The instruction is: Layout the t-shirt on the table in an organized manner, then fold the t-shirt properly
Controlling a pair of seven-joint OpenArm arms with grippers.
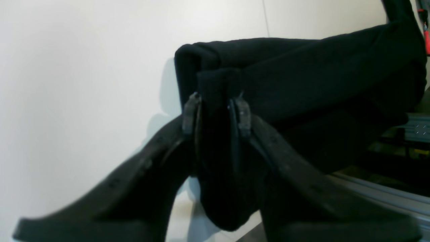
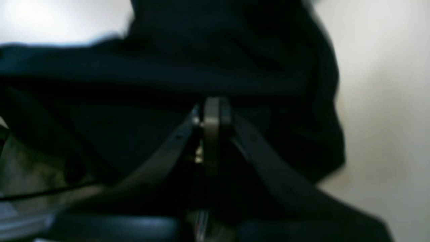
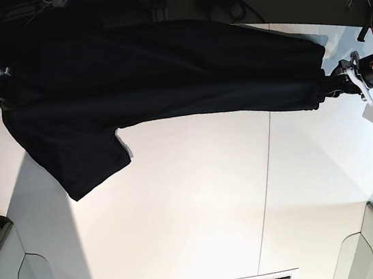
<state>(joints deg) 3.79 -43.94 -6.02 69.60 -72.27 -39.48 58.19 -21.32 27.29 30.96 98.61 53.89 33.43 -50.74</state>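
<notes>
I had the t-shirt (image 3: 157, 74) stretched between my two arms across the far side of the table (image 3: 202, 206), from about nine o'clock to three o'clock in the base view, with a sleeve drooping toward seven o'clock. My left gripper (image 1: 216, 112) stood partly open around a thick bunch of black cloth, both fingertips (image 1: 190, 112) pressing into it, so I held that end firmly. My right gripper (image 2: 212, 116) had its tips pressed together; the cloth draped over and around them, and the shirt's taut end at that side suggested I held it, though blur hid the pinch itself. I judged the task early: the shirt hung bunched and twisted, not yet spread flat, only its plain black side showed, and no fold had been made. Laying it out smoothly and all the folding remained.
</notes>
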